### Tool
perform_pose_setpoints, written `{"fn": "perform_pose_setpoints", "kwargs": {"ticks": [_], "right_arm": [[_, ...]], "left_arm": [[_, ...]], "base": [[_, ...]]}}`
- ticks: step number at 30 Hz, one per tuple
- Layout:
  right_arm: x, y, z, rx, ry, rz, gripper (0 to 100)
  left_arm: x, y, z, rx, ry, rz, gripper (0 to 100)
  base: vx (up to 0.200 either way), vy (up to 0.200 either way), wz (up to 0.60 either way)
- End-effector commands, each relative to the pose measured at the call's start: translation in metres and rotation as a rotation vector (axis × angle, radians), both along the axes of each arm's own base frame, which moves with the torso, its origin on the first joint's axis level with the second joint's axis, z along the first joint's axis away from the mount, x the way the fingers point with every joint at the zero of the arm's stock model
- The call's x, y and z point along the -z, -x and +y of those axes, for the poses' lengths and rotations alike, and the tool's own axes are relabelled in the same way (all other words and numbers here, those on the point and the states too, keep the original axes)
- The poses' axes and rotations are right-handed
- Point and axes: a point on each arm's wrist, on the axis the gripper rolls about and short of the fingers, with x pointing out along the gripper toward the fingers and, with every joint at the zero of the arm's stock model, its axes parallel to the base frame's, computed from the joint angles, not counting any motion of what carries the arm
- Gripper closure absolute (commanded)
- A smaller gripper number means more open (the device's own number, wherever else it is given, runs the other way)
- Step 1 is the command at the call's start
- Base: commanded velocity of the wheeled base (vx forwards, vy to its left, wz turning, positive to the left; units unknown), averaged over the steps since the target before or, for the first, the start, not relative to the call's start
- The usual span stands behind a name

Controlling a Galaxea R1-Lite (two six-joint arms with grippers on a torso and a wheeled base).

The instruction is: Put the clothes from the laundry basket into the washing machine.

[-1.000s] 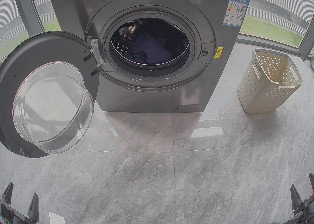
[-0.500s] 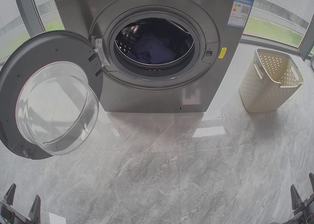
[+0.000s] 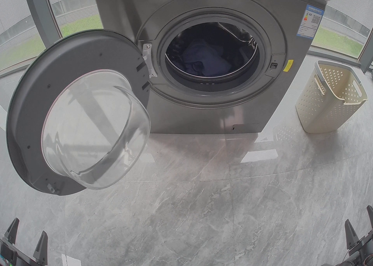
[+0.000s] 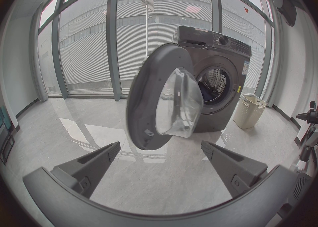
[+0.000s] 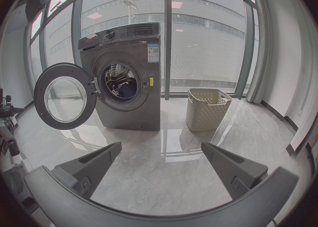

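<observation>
left gripper [image 4: 159, 144]: jaws spread wide with nothing between them; it sits low over the floor [image 3: 217, 208] on the robot's left, well short of the door [image 3: 35, 96].
right gripper [image 5: 160, 144]: jaws also wide apart, holding nothing; it sits low on the robot's right, well apart from the basket [image 3: 322, 107].
floor: glossy grey marbled tile that mirrors the washer [image 3: 217, 119] and the basket.
door: round, with a grey rim and a clear bulging glass [image 3: 97, 131]. It is swung fully open toward the robot's left on its hinge [image 3: 148, 60] and hangs above the floor.
washer: grey front-loader standing on the floor before the windows [image 5: 205, 38], its round port uncovered.
drum [image 4: 215, 80]: perforated metal, dark inside.
clothes [image 3: 204, 61]: a dark blue bundle lying inside the drum, low behind the port's rim.
basket: cream and perforated, with handle slots. It stands upright on the floor near the washer on the robot's right, not touching it, mouth facing up.
windows: tall panes behind the washer, with grass and a building outside.
</observation>
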Motion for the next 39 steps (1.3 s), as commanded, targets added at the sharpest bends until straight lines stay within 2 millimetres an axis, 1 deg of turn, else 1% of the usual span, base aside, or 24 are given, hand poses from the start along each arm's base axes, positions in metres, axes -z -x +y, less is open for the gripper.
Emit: {"fn": "perform_pose_setpoints", "kwargs": {"ticks": [1,6,18,24,39], "right_arm": [[0.0047,-0.0003,0.0000,0.000,0.001,0.003,0],[0.0047,-0.0003,0.0000,-0.002,0.001,0.003,0],[0.0047,-0.0003,0.0000,-0.002,-0.001,0.003,0],[0.0047,-0.0003,0.0000,-0.002,-0.001,0.003,0],[0.0047,-0.0003,0.0000,-0.002,-0.001,0.003,0]], "left_arm": [[0.0046,-0.0009,0.0000,0.000,0.006,0.012,0],[0.0046,-0.0009,0.0000,-0.002,0.001,0.012,0],[0.0050,-0.0010,-0.0001,0.003,-0.002,0.014,0],[0.0050,-0.0010,0.0000,0.002,-0.002,0.014,0],[0.0043,-0.0008,-0.0001,-0.003,-0.019,0.003,0]], "base": [[0.000,0.200,0.00],[0.000,0.200,0.00],[0.000,0.000,0.00],[-0.200,0.000,0.00],[0.000,0.000,0.00]]}}
